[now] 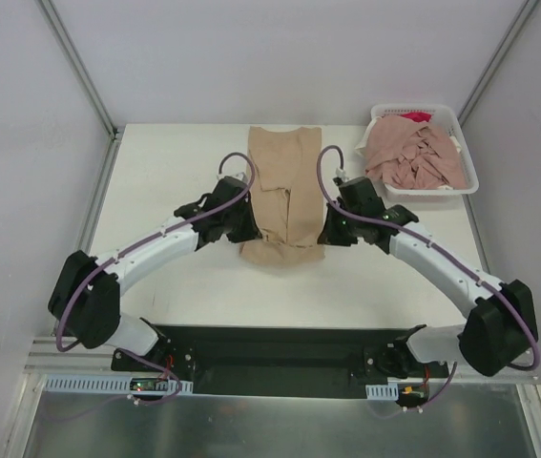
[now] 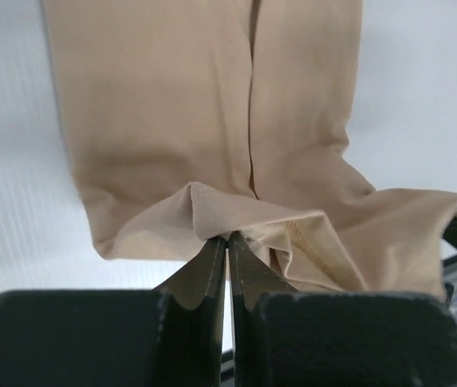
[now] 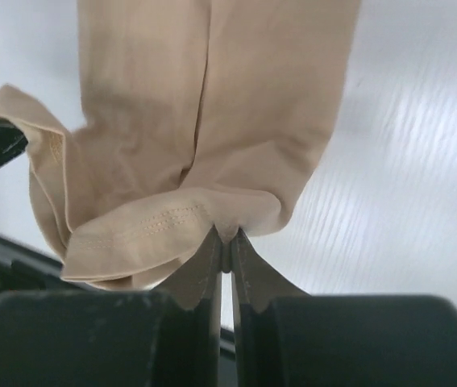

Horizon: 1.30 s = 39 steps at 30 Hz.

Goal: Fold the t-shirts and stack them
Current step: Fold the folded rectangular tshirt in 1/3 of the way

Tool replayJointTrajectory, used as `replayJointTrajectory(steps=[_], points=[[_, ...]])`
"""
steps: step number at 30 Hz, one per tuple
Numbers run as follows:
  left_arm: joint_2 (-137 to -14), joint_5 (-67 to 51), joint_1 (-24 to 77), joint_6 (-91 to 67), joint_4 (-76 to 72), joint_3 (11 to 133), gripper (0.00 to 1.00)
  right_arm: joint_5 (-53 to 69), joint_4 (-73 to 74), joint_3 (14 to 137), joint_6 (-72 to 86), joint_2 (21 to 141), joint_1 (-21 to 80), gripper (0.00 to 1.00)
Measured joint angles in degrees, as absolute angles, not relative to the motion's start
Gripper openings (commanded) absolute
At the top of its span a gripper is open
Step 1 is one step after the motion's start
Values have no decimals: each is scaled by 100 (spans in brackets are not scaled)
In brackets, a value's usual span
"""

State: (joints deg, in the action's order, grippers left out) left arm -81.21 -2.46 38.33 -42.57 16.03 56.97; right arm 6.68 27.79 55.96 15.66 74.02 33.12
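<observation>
Your left gripper (image 2: 226, 239) is closed tight on the near hem of the plain tan-beige cotton t-shirt (image 2: 155, 105). Your right gripper (image 3: 226, 239) pinches the other corner of this hem. The shirt lies away from both grippers as a long folded strip on the white table (image 1: 175, 162). Beyond the right gripper, well apart, crumpled dusty pink t-shirts (image 1: 413, 157) fill a white plastic lattice basket (image 1: 432, 191).
</observation>
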Motion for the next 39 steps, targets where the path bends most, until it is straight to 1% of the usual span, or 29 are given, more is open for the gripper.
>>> replayJointTrajectory(steps=[6,10,14,22,27,29,32,33,34,35,36,38,39], points=[[-8982,-252,3142,-3942,1656,6665,0,3,3094,7070,1247,8556,2810,3],[-9456,-250,2904,-3798,1651,7301,0,-115,3249,7905,1076,9351,2519,3],[-9911,-296,2746,-3710,1640,7760,0,-86,3315,8475,941,9963,2342,4],[-10720,-403,2571,-3527,1660,8359,0,110,3385,9172,709,10796,2069,9],[-11032,-460,2462,-3461,1667,8615,0,257,3356,9489,578,11229,1973,9],[-11207,-550,2425,-3413,1662,8768,0,309,3317,9583,519,11406,1955,12],[-11448,-598,2377,-3382,1660,8943,0,370,3227,9662,438,11636,1940,20],[-11528,-598,2355,-3385,1664,8984,1,384,3214,9692,421,11697,1935,30],[-11614,-602,2335,-3385,1671,9028,7,397,3205,9749,399,11780,1927,36],[-11695,-622,2318,-3385,1675,9067,20,412,3186,9828,366,11876,1916,40],[-11749,-648,2307,-3380,1680,9109,26,434,3173,9883,373,11944,1905,51],[-11887,-757,2246,-3367,1730,9255,40,504,3166,10044,355,12079,1876,62],[-11924,-834,2237,-3376,1752,9312,53,548,3155,10101,346,12116,1863,77]])
